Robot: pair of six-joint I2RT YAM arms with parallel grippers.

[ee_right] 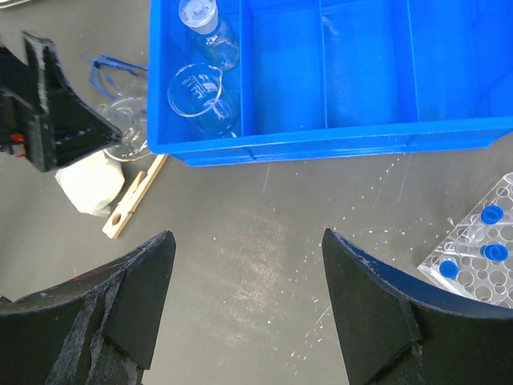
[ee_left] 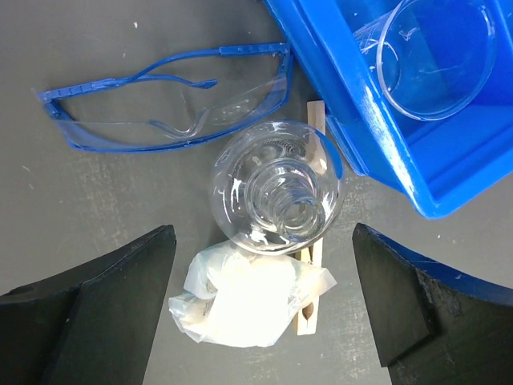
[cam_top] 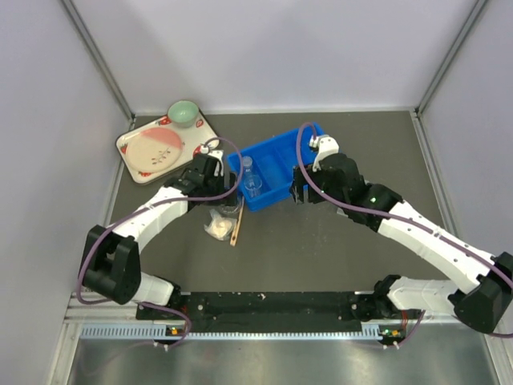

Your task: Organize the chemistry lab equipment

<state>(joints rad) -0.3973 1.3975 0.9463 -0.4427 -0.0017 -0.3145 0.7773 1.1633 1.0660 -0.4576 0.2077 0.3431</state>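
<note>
Nearest: right gripper (ee_right: 246, 237), black wedge fingers spread wide, nothing between, over bare matte dark-grey tabletop (ee_right: 264, 265). Just right of it, clear rectangular tube rack (ee_right: 473, 273) gridded with round holes, holding blue-capped tubes (ee_right: 490, 214). Further out, left gripper (ee_left: 260, 233) equally wide, straddling from above a round-bellied clear glass flask (ee_left: 276, 188) standing upright; no contact visible. By that flask: crumpled whitish wad (ee_left: 240, 301) lying over a flat pale wooden stick (ee_left: 309, 309). Past those, blue-framed clear safety glasses (ee_left: 160, 104). Then glossy blue plastic bin (ee_right: 321, 144), with glass beaker (ee_right: 200, 96) and second flask (ee_right: 212, 44) in the end compartment nearest the left arm. Farthest: strawberry-print tray (cam_top: 124, 151) with pink plate (cam_top: 156, 148) and green bowl (cam_top: 183, 112).
</note>
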